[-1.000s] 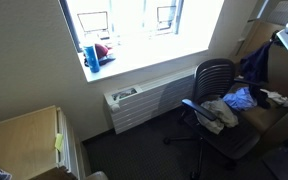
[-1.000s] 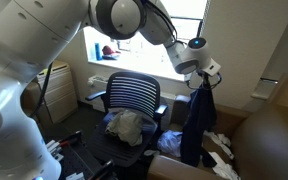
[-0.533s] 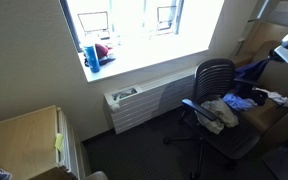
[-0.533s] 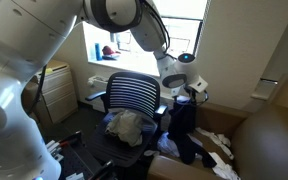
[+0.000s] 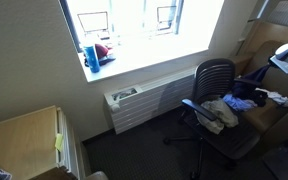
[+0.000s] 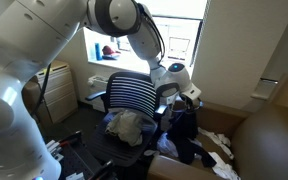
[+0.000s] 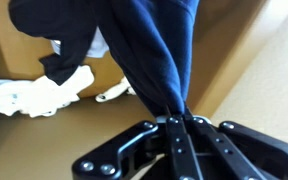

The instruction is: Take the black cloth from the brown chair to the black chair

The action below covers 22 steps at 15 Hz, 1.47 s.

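Gripper [image 7: 180, 122] pinched tight on black cloth [image 7: 154, 50] at bunched fold; cloth hangs limp just beside black chair [image 6: 132, 95]. We judge it soft, light, drapey; our bunched-fold hold suits.

Plain black cloth [image 7: 149, 45], black gripper [image 7: 181, 122] at six o'clock in the wrist view, white rags [image 7: 34, 95] at nine o'clock, tan-brown chair [image 6: 274, 140], black stripe-meshed office chair [image 6: 132, 92], pale grey bundle [image 6: 129, 125], blue cup [image 5: 90, 55]
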### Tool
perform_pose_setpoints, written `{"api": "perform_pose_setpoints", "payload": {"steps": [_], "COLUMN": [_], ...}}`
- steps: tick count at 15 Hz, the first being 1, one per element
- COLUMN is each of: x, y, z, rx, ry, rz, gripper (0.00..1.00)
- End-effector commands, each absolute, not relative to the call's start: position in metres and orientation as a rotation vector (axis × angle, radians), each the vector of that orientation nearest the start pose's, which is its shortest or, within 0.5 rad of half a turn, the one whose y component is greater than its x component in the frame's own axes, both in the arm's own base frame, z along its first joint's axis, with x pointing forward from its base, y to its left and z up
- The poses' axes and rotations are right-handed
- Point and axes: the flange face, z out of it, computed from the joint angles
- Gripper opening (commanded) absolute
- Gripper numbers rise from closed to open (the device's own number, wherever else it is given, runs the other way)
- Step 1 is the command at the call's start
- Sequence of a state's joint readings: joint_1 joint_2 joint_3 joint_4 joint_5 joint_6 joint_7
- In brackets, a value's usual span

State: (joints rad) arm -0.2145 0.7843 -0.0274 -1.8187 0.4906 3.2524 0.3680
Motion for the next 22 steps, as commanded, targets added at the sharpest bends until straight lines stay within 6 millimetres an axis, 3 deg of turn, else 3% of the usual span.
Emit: {"api": "perform_pose_setpoints", "payload": {"steps": [1, 3, 4, 5, 8, 10, 11, 13, 16, 17, 20, 22], "x": [0.633, 0.632, 0.65, 0.646, 0.631, 0.61, 0.642, 0.634, 0.638, 0.633, 0.624, 0.614], "y": [-0.164, -0.133, -0.128, -0.109, -0.043, -0.029, -0.037, -0.028, -0.034, -0.038, 0.002, 0.051], "z": [0.26, 0.309, 0.355, 0.376, 0.434, 0.464, 0.442, 0.459, 0.44, 0.444, 0.49, 0.52], "rx": [-2.4, -2.323, -2.288, -2.27, -2.249, -2.256, -2.216, -2.225, -2.232, -2.281, -2.244, -2.178], "ry": [1.317, 1.204, 1.159, 1.078, 0.934, 1.024, 0.973, 0.962, 0.981, 0.908, 0.733, 0.609], "rz": [-1.193, -1.351, -1.388, -1.406, -1.272, -1.139, -1.219, -1.212, -1.188, -1.275, -1.427, -1.463], "gripper": [0.01, 0.01, 0.01, 0.01, 0.01, 0.01, 0.01, 0.04, 0.01, 0.01, 0.01, 0.01]}}
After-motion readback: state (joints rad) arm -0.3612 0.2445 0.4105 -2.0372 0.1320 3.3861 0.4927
